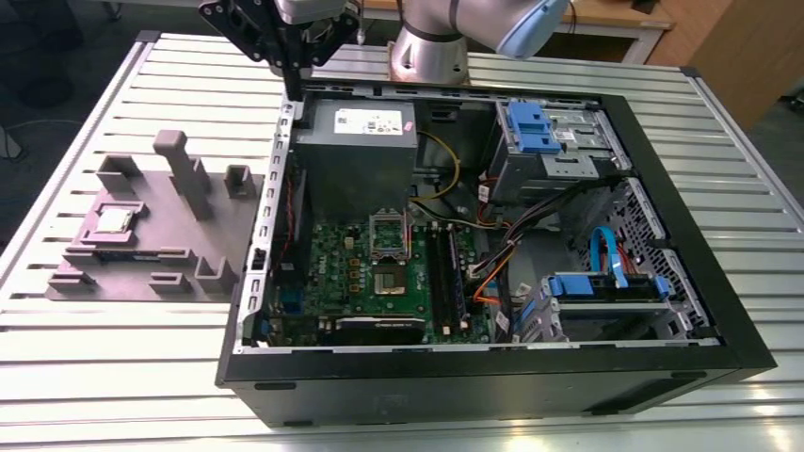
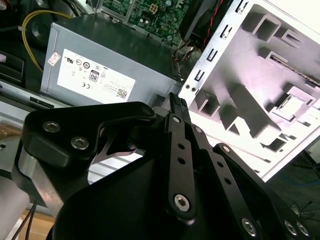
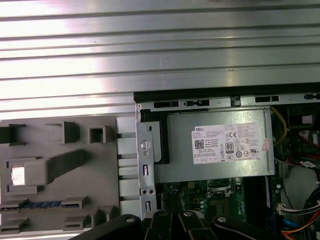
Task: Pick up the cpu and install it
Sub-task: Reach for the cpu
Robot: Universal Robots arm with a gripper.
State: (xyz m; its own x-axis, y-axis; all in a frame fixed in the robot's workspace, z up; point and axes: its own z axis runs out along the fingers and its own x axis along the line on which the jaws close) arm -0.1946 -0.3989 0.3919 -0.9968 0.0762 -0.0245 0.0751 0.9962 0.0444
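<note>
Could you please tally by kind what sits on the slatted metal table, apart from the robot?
Small silvery-grey square cpu: 1
Grey moulded plastic holder tray: 1
Open black computer case: 1
Memory stick: 1
Total: 4

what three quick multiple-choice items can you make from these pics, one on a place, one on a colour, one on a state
1. Where does the small square silvery-grey cpu lie?
A. on the grey moulded fixture tray, at the exterior view's left of the black computer case
B. inside that case
C. on the bare metal table

2. What colour are the plastic drive-bay brackets in the case?
A. red
B. white
C. blue

3. What does the black gripper hold?
A. the cpu
B. nothing
C. a screwdriver

Answers:
1 A, the chip sits in a tray recess outside the case.
2 C, both bays carry blue parts.
3 B, its fingers hang bare above the case's edge by the grey power supply.
</note>
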